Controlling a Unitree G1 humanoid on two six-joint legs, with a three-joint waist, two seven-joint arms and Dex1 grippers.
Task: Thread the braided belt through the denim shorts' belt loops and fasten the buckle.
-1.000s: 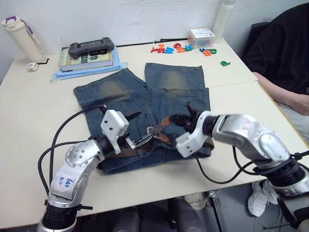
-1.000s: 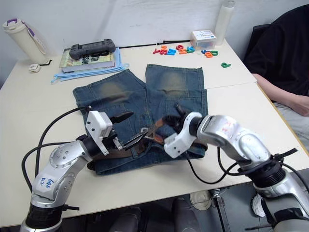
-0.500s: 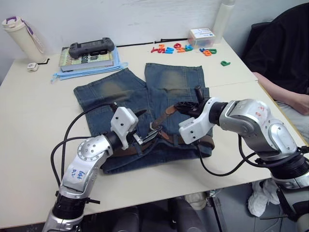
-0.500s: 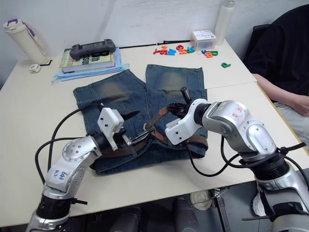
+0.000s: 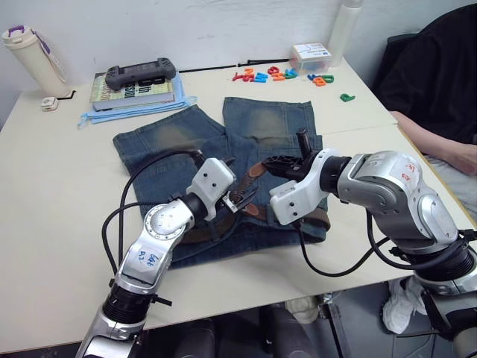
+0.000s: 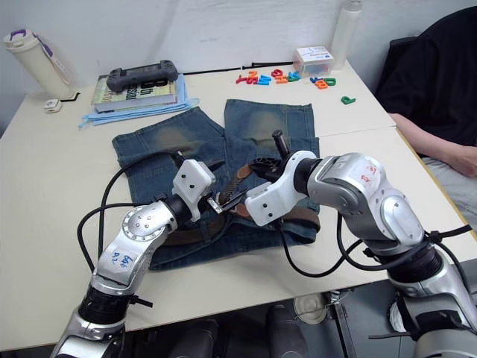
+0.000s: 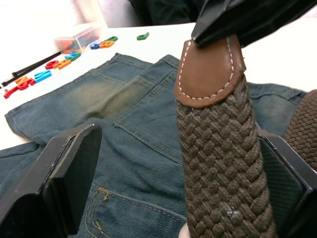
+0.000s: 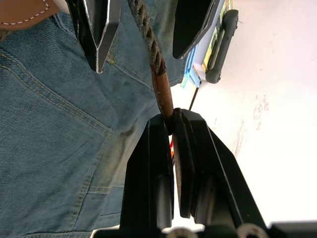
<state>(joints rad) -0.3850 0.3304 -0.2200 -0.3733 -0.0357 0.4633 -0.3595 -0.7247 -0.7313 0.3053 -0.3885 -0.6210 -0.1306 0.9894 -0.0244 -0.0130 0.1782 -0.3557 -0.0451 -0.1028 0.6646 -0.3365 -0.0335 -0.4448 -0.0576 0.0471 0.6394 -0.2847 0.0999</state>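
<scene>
My right gripper pinched the braided belt above the denim shorts | my left gripper gaped wide around the strap

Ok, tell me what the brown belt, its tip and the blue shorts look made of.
The dark brown braided belt: woven cord or fabric, matte, with an interlaced weave showing. Its tan rounded end tab: smooth leather or a look-alike, edged with pale stitching, pinched in the right gripper. The blue denim shorts: cotton denim by the twill grain, faded, with tan seams.
</scene>
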